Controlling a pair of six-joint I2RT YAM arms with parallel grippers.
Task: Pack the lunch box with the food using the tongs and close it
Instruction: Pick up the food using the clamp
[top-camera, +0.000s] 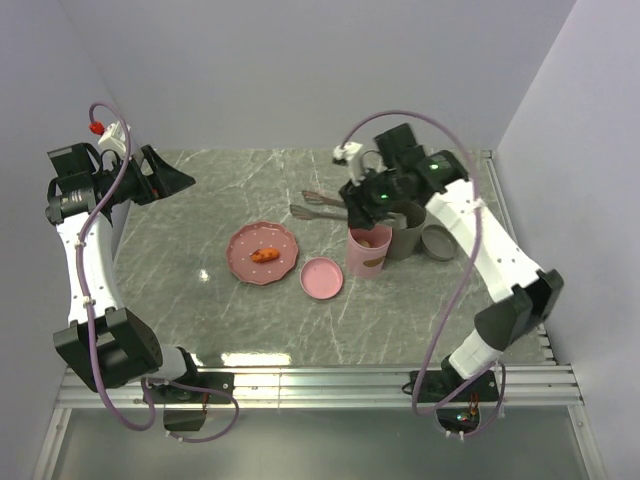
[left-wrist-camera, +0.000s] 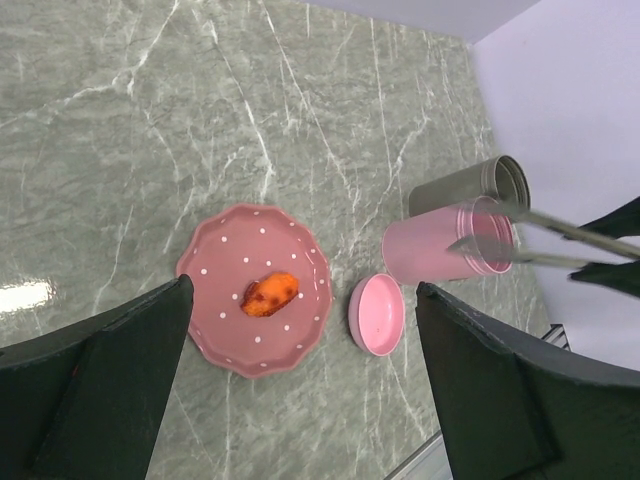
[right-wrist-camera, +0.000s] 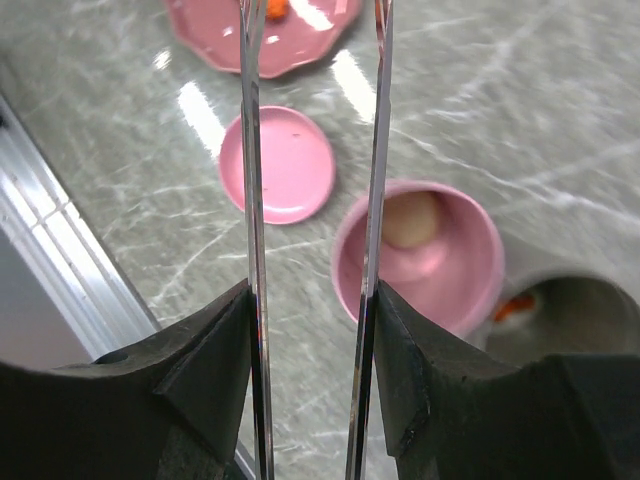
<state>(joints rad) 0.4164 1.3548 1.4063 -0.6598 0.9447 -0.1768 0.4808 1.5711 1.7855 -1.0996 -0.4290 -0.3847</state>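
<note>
One carrot piece is lying on the pink plate, the cream ball in the pink cup, while the tongs are being held parted and empty by the right gripper, so packing is judged part-done, and a squeeze on that piece is being called for next.

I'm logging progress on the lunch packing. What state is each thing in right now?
pink container: open, cream ball inside.
grey container: open, orange piece inside.
pink lid: off, flat on the table.
plate: one carrot piece on it.
tongs: held, arms apart.
right hand: part open, holding the tongs.
left hand: open, empty.
</note>
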